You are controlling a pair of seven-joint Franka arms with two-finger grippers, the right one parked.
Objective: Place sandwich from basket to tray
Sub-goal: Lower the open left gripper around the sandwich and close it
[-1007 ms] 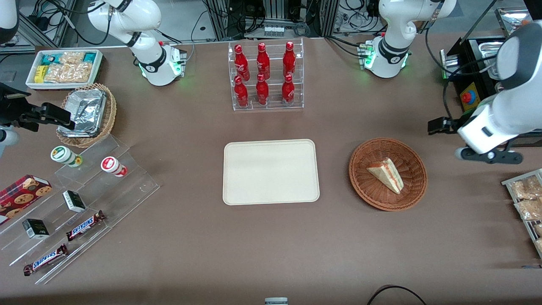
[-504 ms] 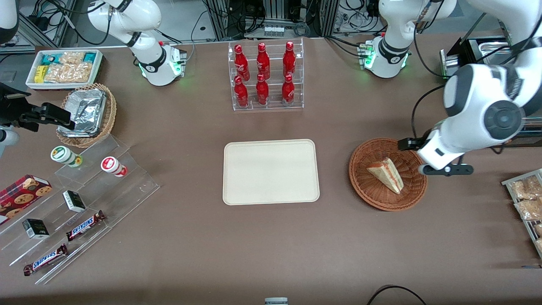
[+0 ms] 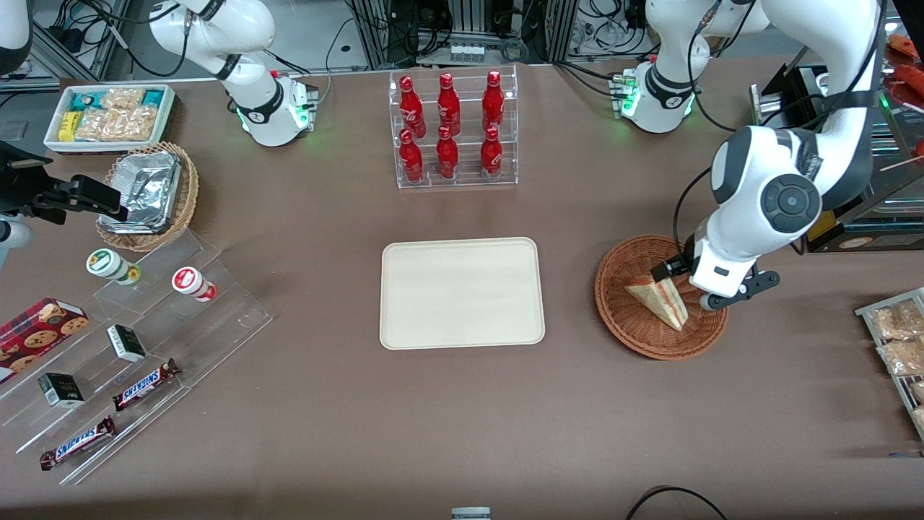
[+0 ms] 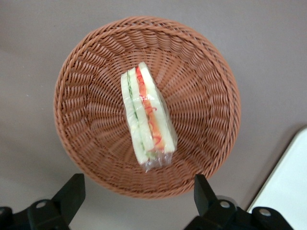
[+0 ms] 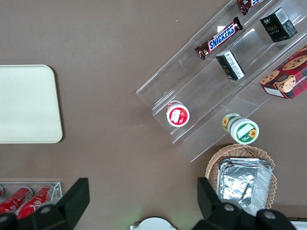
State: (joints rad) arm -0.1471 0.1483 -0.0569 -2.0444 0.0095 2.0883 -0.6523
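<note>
Overhead, a matte brown table (image 3: 303, 404) fills the scene, with cable-strewn racks past its edge. One triangular white-bread sandwich (image 3: 658, 297) lies in one round reddish-brown wicker basket (image 3: 622, 318); one flat cream rectangular tray (image 3: 462, 292) sits well apart. Six red bottles (image 3: 447, 123) stand in a clear rack. The left gripper (image 4: 139, 191) hovers well above the basket, fingers (image 4: 72, 189) spread wide, holding nothing.

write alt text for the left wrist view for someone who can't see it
A small triangular sandwich wedge of pale bread with red-orange and green filling, wrapped in clear film, lies in the round reddish-brown woven wicker basket on a brown table. The left arm's gripper hangs above the basket, open, its black fingers apart. The rounded corner of the cream-beige tray shows beside the basket.
</note>
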